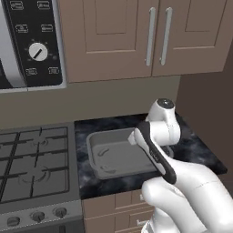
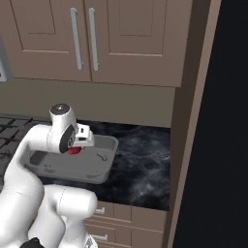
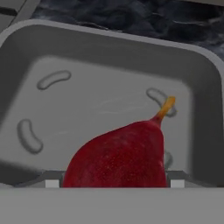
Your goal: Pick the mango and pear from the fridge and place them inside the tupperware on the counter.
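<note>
My gripper (image 2: 74,148) hangs just over the grey tupperware (image 2: 104,162), shut on a dark red pear (image 3: 120,157) with an orange stem. In the hand view the pear sits between the fingers, stem pointing up and right, with the bare floor of the tupperware (image 3: 100,100) behind it. In the left base view the arm hides the hand, and the tupperware (image 1: 109,157) lies on the black marbled counter (image 1: 200,152). The mango is out of view. The fridge's dark side (image 2: 230,121) shows at the right edge.
A grey gas stove (image 1: 32,164) adjoins the counter on the left, under a microwave (image 1: 32,41). Brown wall cabinets (image 2: 121,38) hang above. A tall brown panel (image 2: 191,126) bounds the counter (image 2: 145,155) on the right.
</note>
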### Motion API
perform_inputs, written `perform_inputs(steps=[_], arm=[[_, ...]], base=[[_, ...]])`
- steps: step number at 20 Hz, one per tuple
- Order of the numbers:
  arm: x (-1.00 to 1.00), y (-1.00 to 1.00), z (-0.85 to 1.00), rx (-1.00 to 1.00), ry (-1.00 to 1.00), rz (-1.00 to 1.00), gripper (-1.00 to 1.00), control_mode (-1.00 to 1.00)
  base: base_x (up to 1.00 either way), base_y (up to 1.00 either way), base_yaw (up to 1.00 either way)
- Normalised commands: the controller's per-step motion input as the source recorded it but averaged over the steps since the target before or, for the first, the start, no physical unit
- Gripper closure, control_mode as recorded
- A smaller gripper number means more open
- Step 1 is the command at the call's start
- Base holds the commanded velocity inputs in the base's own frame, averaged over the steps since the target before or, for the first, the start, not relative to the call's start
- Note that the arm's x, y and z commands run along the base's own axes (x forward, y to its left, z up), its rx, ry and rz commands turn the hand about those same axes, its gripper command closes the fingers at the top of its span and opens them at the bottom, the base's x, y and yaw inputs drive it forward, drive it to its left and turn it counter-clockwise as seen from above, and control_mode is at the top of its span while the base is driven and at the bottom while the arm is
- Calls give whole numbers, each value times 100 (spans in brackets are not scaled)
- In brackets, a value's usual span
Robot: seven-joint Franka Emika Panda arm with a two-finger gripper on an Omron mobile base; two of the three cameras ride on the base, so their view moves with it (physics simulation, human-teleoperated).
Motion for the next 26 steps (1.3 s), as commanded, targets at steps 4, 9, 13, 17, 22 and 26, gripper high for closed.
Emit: perform_inputs(steps=[4, 9, 13, 17, 22, 26], arm=[[46, 16, -61, 0, 0, 0, 100, -100], [27, 12, -54, 0, 0, 0, 100, -100], [21, 9, -48, 0, 0, 0, 100, -100], [20, 7, -49, 0, 0, 0, 100, -100], [13, 8, -49, 0, 0, 0, -100, -100], [6, 2, -39, 0, 0, 0, -100, -100]], base=[[0, 0, 0], [0, 0, 0], [0, 0, 0], [0, 0, 0], [0, 0, 0], [0, 0, 0]])
